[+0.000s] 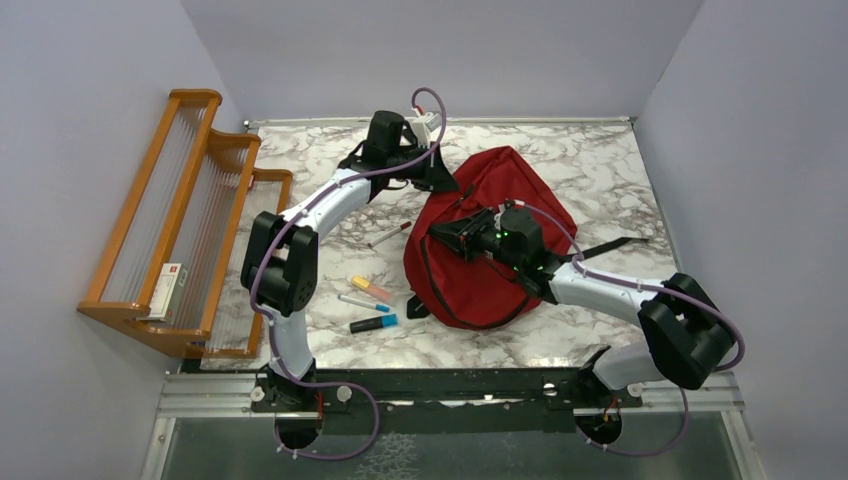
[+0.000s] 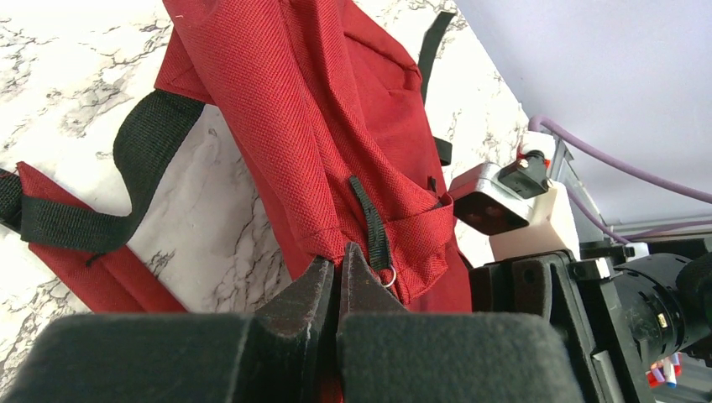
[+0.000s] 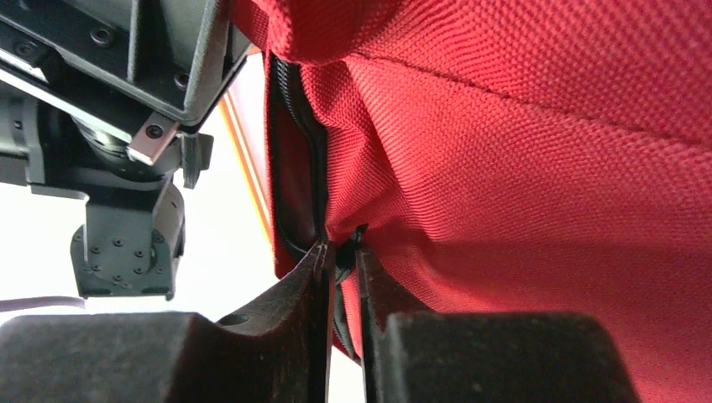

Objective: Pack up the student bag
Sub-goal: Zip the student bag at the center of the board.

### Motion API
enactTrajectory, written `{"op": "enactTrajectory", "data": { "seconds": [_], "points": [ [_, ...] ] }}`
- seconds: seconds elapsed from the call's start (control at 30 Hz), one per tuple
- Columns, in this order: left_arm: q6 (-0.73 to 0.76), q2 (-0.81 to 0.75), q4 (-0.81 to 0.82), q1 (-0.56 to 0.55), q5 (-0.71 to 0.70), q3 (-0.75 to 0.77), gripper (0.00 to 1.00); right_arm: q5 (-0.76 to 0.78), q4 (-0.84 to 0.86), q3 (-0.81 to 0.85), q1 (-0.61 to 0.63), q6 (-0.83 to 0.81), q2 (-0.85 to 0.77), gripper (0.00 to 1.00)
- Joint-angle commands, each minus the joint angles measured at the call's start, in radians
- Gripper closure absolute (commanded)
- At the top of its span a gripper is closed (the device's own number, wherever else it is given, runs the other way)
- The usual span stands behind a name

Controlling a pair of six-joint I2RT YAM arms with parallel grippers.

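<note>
Top external view shows the student bag (image 1: 455, 285) lying in the middle of the marble table (image 1: 610, 170), with both arms bent over it. The left arm rises from its base, folds at the elbow and stretches forward and to the right, so the left gripper (image 1: 445, 183) meets the bag's far left edge. Seen from the left wrist, its jaws are pressed together, pinching a red fabric hem beside a black webbing loop (image 2: 369, 220). The right arm angles out to the right, then reaches leftward low across the bag, the right gripper (image 1: 440, 238) on top of it. Its jaws stand narrow, clamped on the black zipper pull (image 3: 342, 273).
</note>
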Motion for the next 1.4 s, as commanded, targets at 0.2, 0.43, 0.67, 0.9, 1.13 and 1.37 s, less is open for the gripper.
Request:
{"op": "enactTrajectory", "data": {
  "seconds": [0.2, 0.43, 0.67, 0.9, 1.13, 1.37],
  "points": [
    [-0.016, -0.073, 0.107, 0.002, 0.046, 0.005, 1.0, 0.06, 0.026, 0.0, 0.005, -0.125, -0.096, 0.99],
    [-0.072, -0.058, 0.169, 0.033, 0.07, -0.017, 1.0, 0.059, 0.014, 0.011, 0.005, -0.31, -0.183, 0.99],
    [-0.09, -0.025, 0.173, 0.05, 0.056, -0.021, 1.0, -0.206, 0.032, 0.08, 0.005, -0.518, -0.13, 0.99],
    [-0.101, 0.012, 0.175, 0.061, 0.037, -0.022, 1.0, -0.39, 0.016, 0.09, 0.005, -0.613, -0.117, 0.99],
    [-0.107, 0.059, 0.173, 0.066, 0.024, -0.003, 1.0, -0.478, -0.075, 0.09, 0.005, -0.714, -0.144, 0.99],
    [-0.105, 0.091, 0.167, 0.066, 0.012, 0.014, 1.0, -0.533, -0.136, 0.116, 0.005, -0.763, -0.129, 0.99]
  ]
}}
